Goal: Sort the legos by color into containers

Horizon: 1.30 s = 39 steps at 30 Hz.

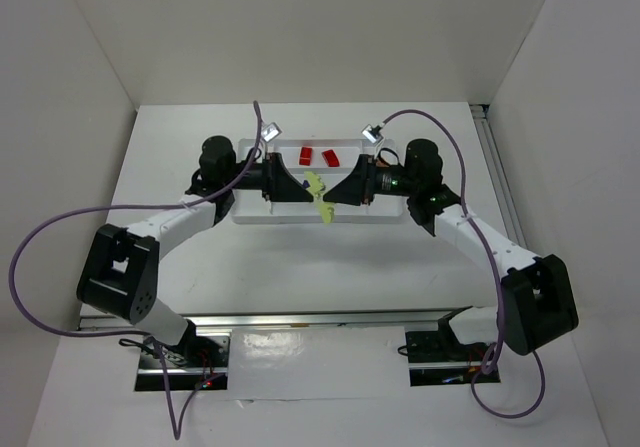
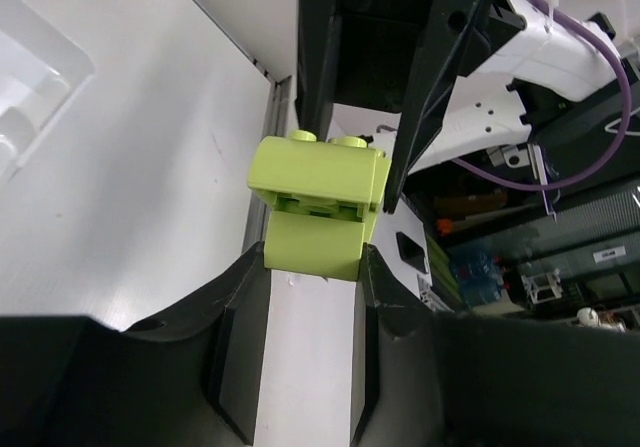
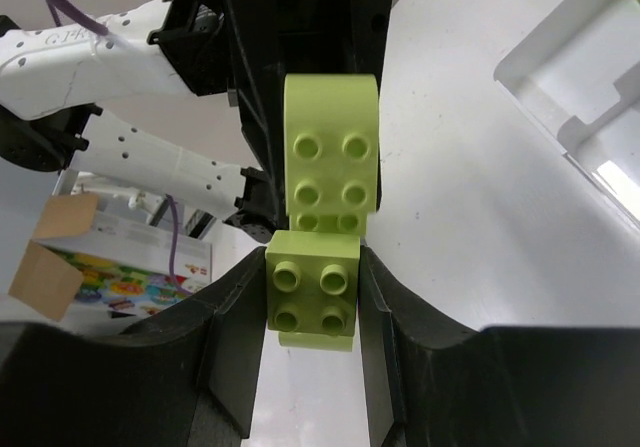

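A cluster of yellow-green legos (image 1: 318, 193) hangs between my two grippers above the white tray (image 1: 285, 218). My left gripper (image 1: 303, 189) is shut on one end; its wrist view shows that brick (image 2: 318, 202) pinched at the fingertips. My right gripper (image 1: 333, 193) is shut on the other end; its wrist view shows a four-stud brick (image 3: 312, 287) between the fingers, touching a longer yellow-green brick (image 3: 330, 152) beyond. Two red legos (image 1: 306, 154) (image 1: 330, 156) lie in a back compartment. Orange legos are not visible; a dark blue one is partly hidden beside my left gripper.
The tray lies across the middle of the white table, partly hidden under both arms. Its corner shows in the left wrist view (image 2: 30, 77) and in the right wrist view (image 3: 580, 67). Purple cables loop from each arm. White walls enclose the table.
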Each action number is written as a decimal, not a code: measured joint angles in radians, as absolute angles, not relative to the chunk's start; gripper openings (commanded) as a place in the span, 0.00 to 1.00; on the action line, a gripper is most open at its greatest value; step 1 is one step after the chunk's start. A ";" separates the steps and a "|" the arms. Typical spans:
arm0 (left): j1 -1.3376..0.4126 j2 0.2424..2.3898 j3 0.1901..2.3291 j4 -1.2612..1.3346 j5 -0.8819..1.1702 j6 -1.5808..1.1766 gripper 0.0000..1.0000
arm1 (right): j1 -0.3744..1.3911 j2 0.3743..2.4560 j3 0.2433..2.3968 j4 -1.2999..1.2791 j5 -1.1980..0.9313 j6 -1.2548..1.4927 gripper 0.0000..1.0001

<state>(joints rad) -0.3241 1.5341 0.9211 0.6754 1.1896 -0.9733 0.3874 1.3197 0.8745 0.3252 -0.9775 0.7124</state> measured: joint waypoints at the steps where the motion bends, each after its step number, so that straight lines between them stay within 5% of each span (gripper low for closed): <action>1: -0.313 1.538 0.921 0.676 1.190 -0.974 0.00 | 0.382 1.320 0.875 0.322 -0.974 0.711 0.19; 9: -0.246 1.552 0.921 0.647 1.179 -0.960 0.00 | 0.351 1.320 0.875 0.267 -0.927 0.670 0.19; 18: -0.241 1.553 0.986 0.337 1.083 -0.780 0.00 | 0.337 1.340 0.893 0.126 -0.782 0.619 0.19; 28: -0.350 1.484 1.058 -0.276 0.661 -0.526 0.00 | 0.333 1.343 0.948 -0.181 -0.366 0.539 0.17; 39: -0.600 1.619 1.040 -0.557 0.260 -0.530 0.04 | 0.323 1.336 0.948 -0.264 -0.245 0.525 0.17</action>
<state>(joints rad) -0.5999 1.6188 1.0405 -0.5571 0.2600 -0.5304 0.3225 1.3357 0.9482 -0.2642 -0.2455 0.5251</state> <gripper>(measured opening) 0.406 0.441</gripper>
